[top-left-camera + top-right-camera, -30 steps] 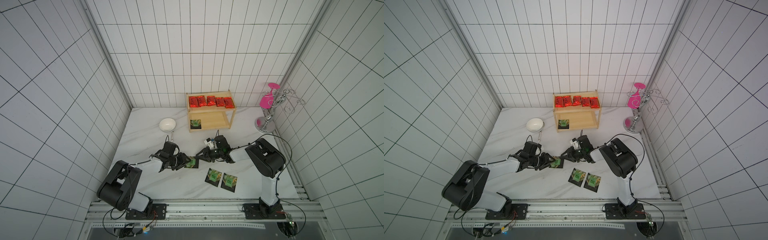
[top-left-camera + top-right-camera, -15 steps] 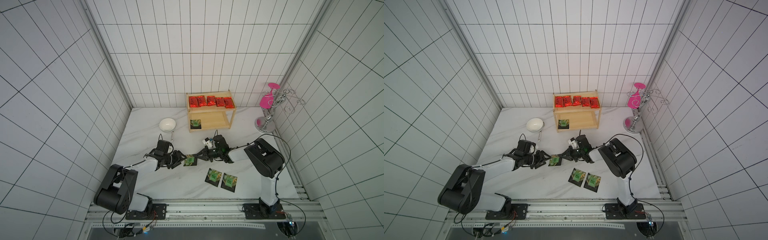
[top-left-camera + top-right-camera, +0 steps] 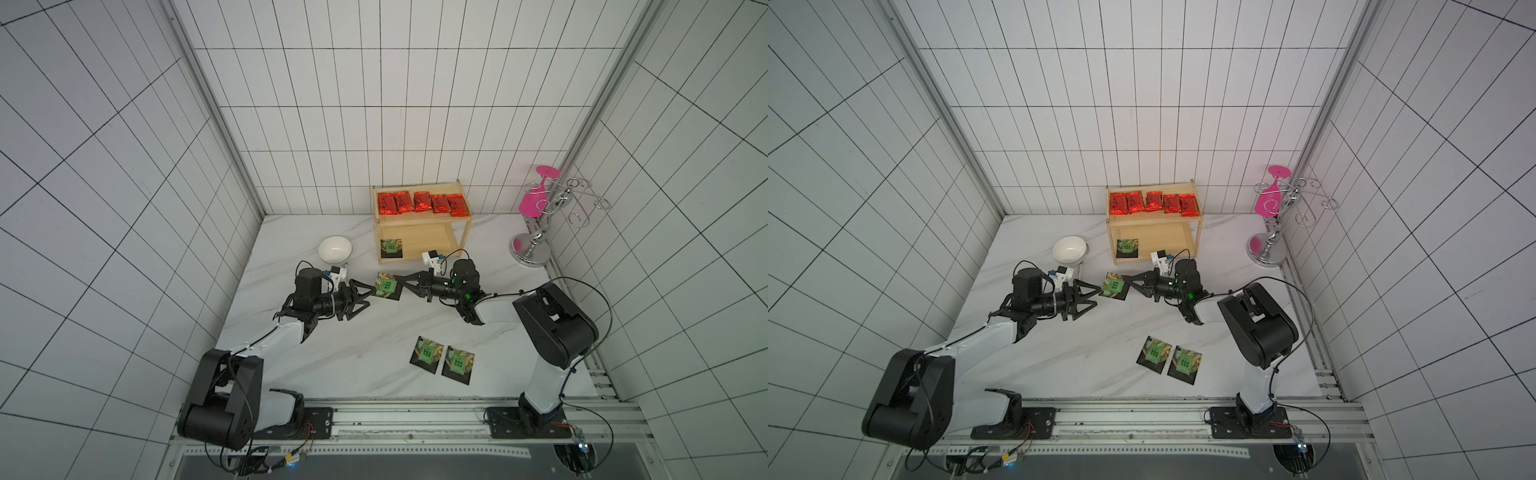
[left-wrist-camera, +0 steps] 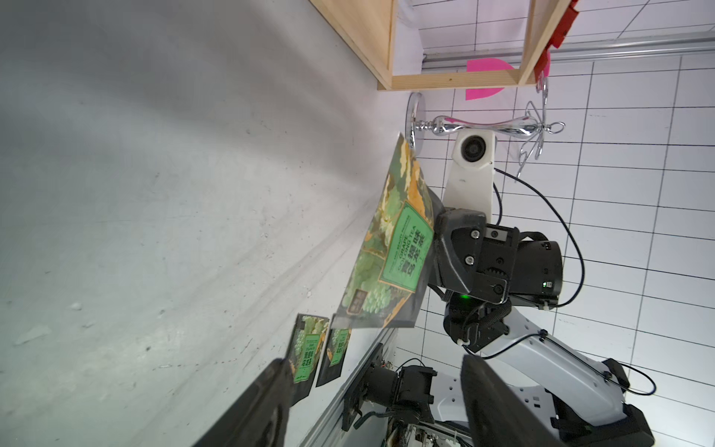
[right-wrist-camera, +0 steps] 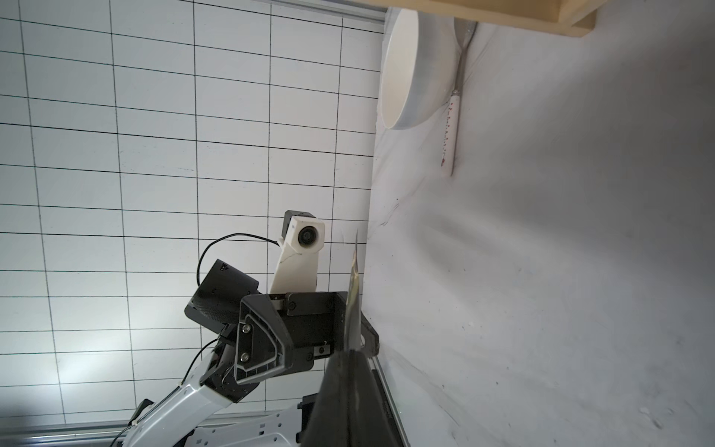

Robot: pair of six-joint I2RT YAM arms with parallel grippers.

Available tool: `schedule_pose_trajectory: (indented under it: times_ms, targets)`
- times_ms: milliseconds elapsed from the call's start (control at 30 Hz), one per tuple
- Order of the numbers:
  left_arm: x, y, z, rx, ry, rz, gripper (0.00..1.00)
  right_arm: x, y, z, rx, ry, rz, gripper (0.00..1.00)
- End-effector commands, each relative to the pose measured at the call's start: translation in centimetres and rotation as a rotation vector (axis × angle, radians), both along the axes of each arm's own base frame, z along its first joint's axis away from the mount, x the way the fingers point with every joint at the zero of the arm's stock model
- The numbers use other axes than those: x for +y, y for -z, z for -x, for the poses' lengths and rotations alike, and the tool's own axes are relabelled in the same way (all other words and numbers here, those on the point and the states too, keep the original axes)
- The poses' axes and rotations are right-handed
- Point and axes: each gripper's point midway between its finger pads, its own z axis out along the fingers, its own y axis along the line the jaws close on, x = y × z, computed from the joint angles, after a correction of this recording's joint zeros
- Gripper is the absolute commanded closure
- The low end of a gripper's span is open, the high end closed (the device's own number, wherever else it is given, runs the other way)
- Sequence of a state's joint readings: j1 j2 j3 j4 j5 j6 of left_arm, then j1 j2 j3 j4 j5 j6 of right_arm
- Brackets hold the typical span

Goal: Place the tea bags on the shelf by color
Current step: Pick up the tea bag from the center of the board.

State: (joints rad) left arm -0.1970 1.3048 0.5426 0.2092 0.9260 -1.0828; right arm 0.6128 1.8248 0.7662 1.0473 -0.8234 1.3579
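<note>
Mid-frame in both top views: right gripper clamped on one edge of a black tea bag. Green label up, bag tilted and held off the marble table. Left wrist view shows the bag hanging from those closed jaws.

Facing it from frame left: left gripper, fingers spread apart, nothing between them. Upper fingertip sits just beside the bag's near edge; contact unclear.

Upper centre, against back wall: shelf. Top tier carries five red tea bags in a row. Lower tier has one black bag at its left end.

Lower centre-right on table: pair of black bags side by side, well apart from both arms.

White bowl left of shelf. Chrome stand with pink glass at right.
</note>
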Motion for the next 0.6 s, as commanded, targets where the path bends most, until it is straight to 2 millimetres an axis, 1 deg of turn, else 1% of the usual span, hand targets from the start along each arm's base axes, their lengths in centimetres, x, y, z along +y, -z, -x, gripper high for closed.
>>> schedule_pose_trajectory:
  times_ms: [0,200,267,433,567]
  targets:
    - [-1.1,-2.1,0.1,-0.065,0.041,0.061,0.28,0.7,-0.9,0.1,0.000,0.002,-0.058,1.00]
    - [-0.8,-1.5,-0.1,-0.059,0.020,0.027,0.36,1.0,-0.8,0.8,0.012,-0.001,-0.069,1.00]
    - [-0.7,-1.5,-0.2,-0.062,0.011,0.021,0.40,1.2,-0.7,1.2,0.016,-0.008,-0.062,1.00]
    - [-0.3,-1.8,-0.2,-0.081,-0.010,-0.011,0.58,1.3,-0.4,1.9,0.022,-0.018,-0.056,1.00]
    - [0.4,-2.0,-0.5,-0.096,-0.037,-0.036,0.67,1.3,-0.4,2.4,0.020,-0.028,-0.049,1.00]
